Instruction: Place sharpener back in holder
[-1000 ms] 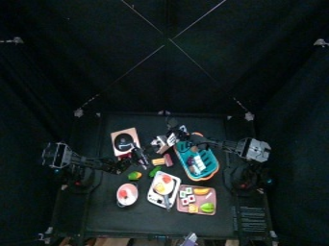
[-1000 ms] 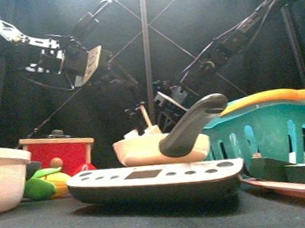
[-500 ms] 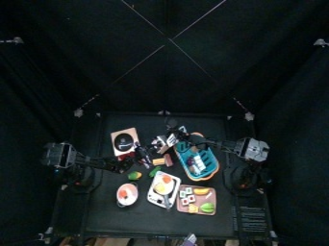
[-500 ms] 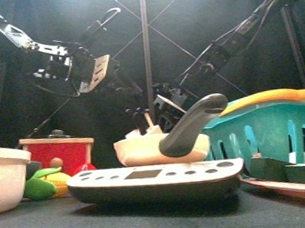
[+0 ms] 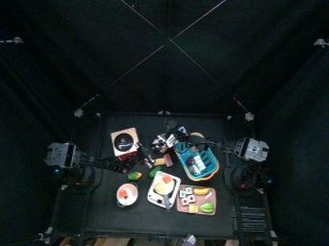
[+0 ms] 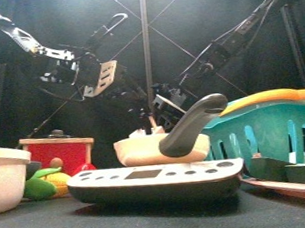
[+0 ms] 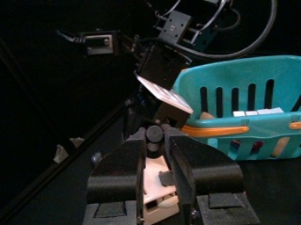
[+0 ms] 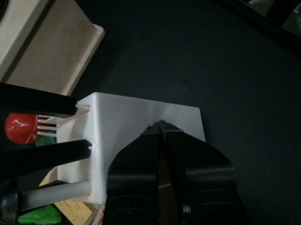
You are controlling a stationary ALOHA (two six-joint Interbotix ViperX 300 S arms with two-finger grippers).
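Note:
My left gripper (image 6: 96,79) hangs in the air left of and above the white holder (image 6: 147,147). In the left wrist view its jaws (image 7: 150,141) are shut on a small dark round-ended piece, the sharpener (image 7: 150,134), above the holder's white rim (image 7: 153,183). My right gripper (image 6: 162,103) reaches down behind the holder. In the right wrist view its jaws (image 8: 165,139) are closed against the flat face of the holder (image 8: 135,119). In the top view the holder (image 5: 161,144) stands mid-table between both arms.
A teal basket (image 6: 270,131) stands right of the holder and also shows in the left wrist view (image 7: 241,101). A flat toy cooktop lies in front. A red box (image 6: 59,152) and a white bowl (image 6: 2,177) are at the left, a tray (image 5: 197,200) at the front right.
My left gripper has moved right and down toward the holder, with the dark piece still in it. The right gripper has stayed on the holder.

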